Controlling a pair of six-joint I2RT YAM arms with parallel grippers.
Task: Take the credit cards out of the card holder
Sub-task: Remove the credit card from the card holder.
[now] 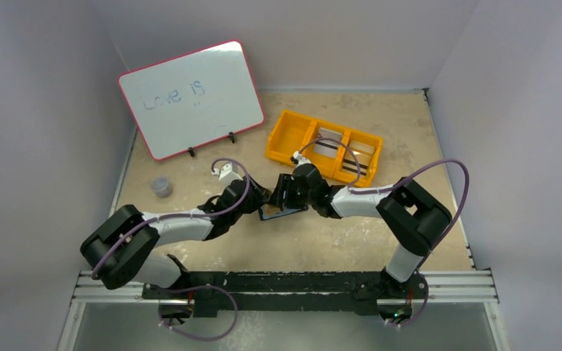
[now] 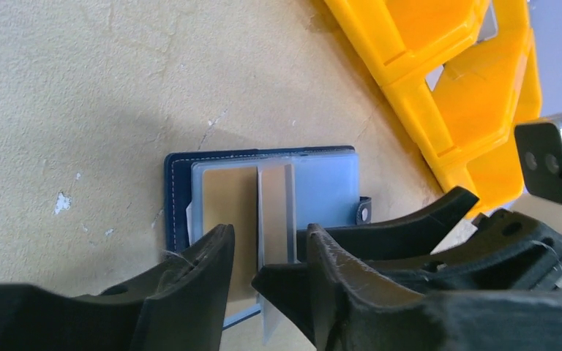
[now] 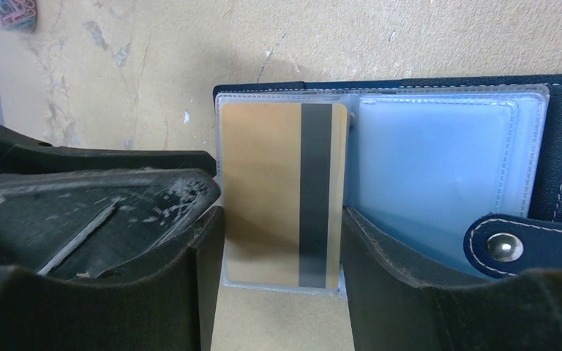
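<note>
Beige, scuffed tabletop (image 1: 380, 241) between pale walls. Just near of the orange tray (image 1: 290, 137): card holder (image 2: 178, 190), lying open. Inside one clear pocket, a credit card (image 3: 278, 190) with a dark stripe. Right gripper (image 3: 282, 219) spread to either side of that pocket; pinching or merely flanking, impossible to tell. Left gripper (image 2: 267, 241) likewise apart around an upright clear leaf (image 2: 274, 205), contact hidden. From above, holder mostly buried under both wrists.
</note>
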